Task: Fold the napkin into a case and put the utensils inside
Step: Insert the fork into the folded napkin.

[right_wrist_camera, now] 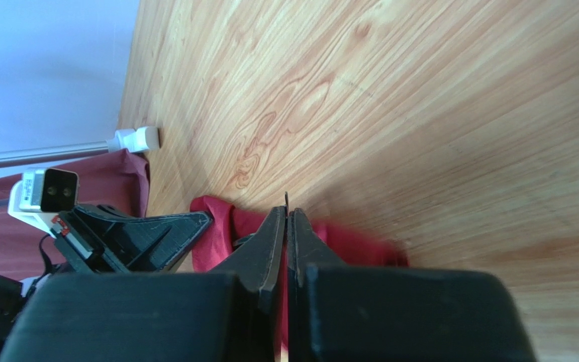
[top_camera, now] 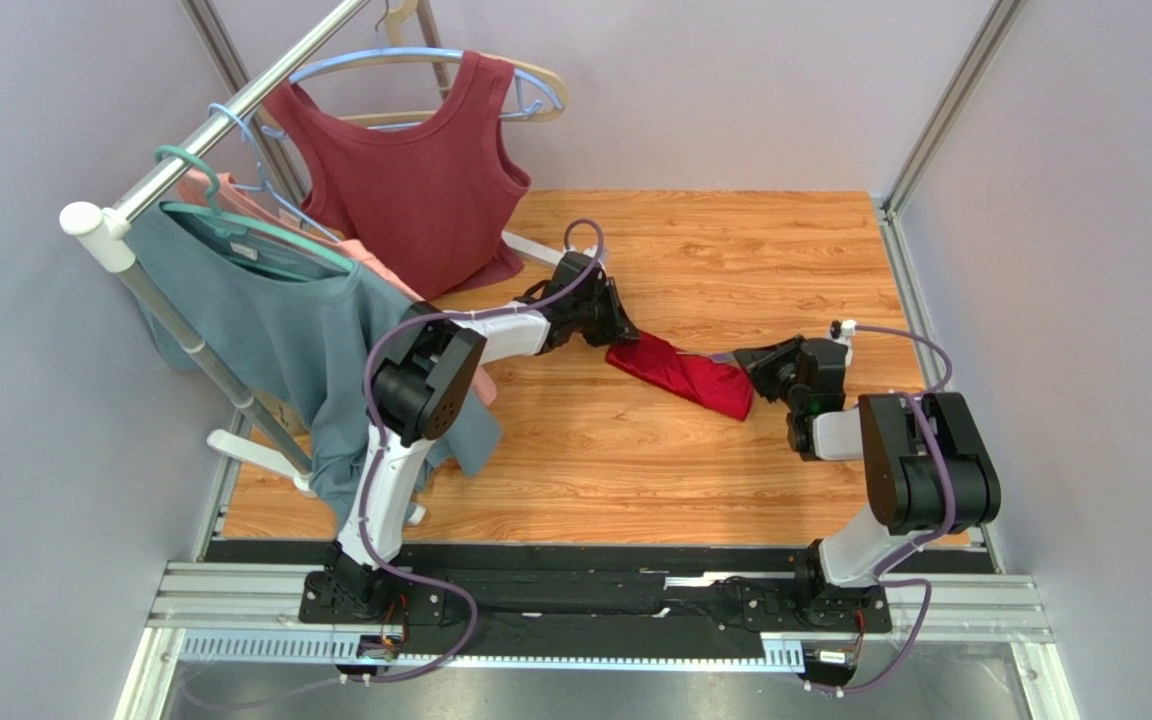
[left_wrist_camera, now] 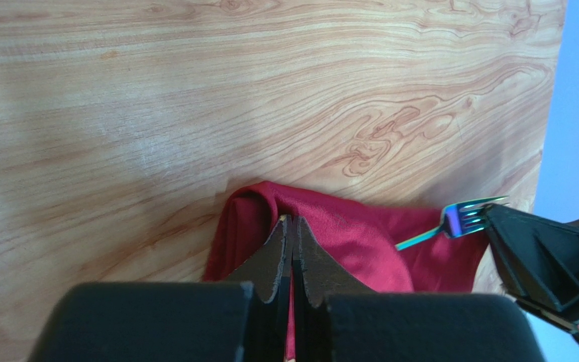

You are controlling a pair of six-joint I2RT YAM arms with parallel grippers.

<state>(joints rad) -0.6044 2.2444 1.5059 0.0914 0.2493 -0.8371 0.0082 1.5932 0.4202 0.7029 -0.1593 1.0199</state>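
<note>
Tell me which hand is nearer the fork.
Right. The right hand grips the fork by its prongs; the left hand pinches the napkin, clear of the fork.

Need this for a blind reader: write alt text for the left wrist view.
The left claw, shut, pinches a folded crimson napkin on a wooden table. At right, the right claw holds a fork by its tines, handle toward the napkin.

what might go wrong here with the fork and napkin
1. The left tool pinches just one end of the thin napkin, so it may slip out or unfold.
2. The right tool holds the fork near its tines; the handle might snag instead of sliding inside.
</note>
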